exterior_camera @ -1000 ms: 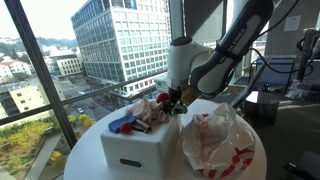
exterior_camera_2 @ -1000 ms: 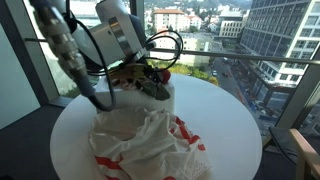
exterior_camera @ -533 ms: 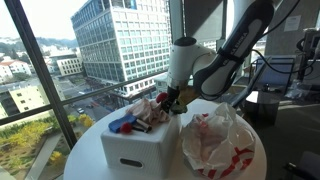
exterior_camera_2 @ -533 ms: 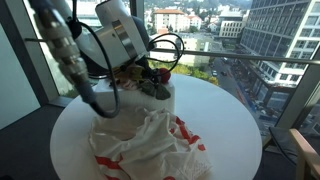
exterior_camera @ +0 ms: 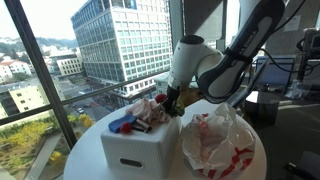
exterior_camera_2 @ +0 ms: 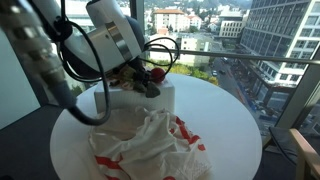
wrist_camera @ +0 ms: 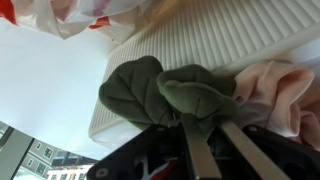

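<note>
In the wrist view my gripper (wrist_camera: 205, 123) has its two fingers drawn close together on the stem of a green leaf-shaped soft toy (wrist_camera: 165, 88). The leaves lie against a white ribbed box (wrist_camera: 235, 40), with pink cloth (wrist_camera: 272, 85) beside them. In both exterior views the gripper (exterior_camera: 172, 100) (exterior_camera_2: 150, 78) reaches down into the heap of toys on top of the white box (exterior_camera: 135, 152) (exterior_camera_2: 165, 97). The heap hides the fingertips there. A blue piece (exterior_camera: 120, 126) and a red piece (exterior_camera_2: 157, 73) lie in the same heap.
The box stands on a round white table (exterior_camera: 85, 160) (exterior_camera_2: 228, 120). A crumpled white plastic bag with red print (exterior_camera: 215, 140) (exterior_camera_2: 145, 140) (wrist_camera: 80, 15) lies right beside it. Tall windows with a city view surround the table.
The jaws have gone from wide open to closed on the green leaf toy's stem. The arm has shifted slightly above the box.
</note>
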Controlling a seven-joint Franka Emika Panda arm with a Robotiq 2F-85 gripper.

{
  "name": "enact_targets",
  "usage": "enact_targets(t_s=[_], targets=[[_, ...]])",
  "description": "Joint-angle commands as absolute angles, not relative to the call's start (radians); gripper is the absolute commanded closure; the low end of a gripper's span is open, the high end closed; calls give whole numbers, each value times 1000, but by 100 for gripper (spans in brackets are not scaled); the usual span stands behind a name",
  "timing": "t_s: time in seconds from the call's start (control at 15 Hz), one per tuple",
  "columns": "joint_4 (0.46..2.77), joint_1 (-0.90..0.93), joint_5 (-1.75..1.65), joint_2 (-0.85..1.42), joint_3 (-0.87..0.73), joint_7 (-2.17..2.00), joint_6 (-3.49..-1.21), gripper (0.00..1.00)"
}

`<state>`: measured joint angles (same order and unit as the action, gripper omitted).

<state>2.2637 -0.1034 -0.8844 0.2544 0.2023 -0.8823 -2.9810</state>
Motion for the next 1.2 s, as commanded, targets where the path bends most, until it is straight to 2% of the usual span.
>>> enact_targets(t_s=[0.0, 0.07, 0.33, 0.47, 0.53, 0.87, 1.13], targets=[[2357, -104, -829, 139, 248, -887, -2967, 94], [2376, -107, -794, 108, 271, -873, -2948, 91], [2439, -85, -640, -77, 356, -841, -2840, 92], [2451, -54, -554, -179, 385, -817, -2692, 92], [2460, 43, -454, -226, 325, -770, -2583, 93], [2429, 112, -265, -385, 329, -715, -2155, 93], [2474, 71, -292, -358, 297, -742, -2152, 93]])
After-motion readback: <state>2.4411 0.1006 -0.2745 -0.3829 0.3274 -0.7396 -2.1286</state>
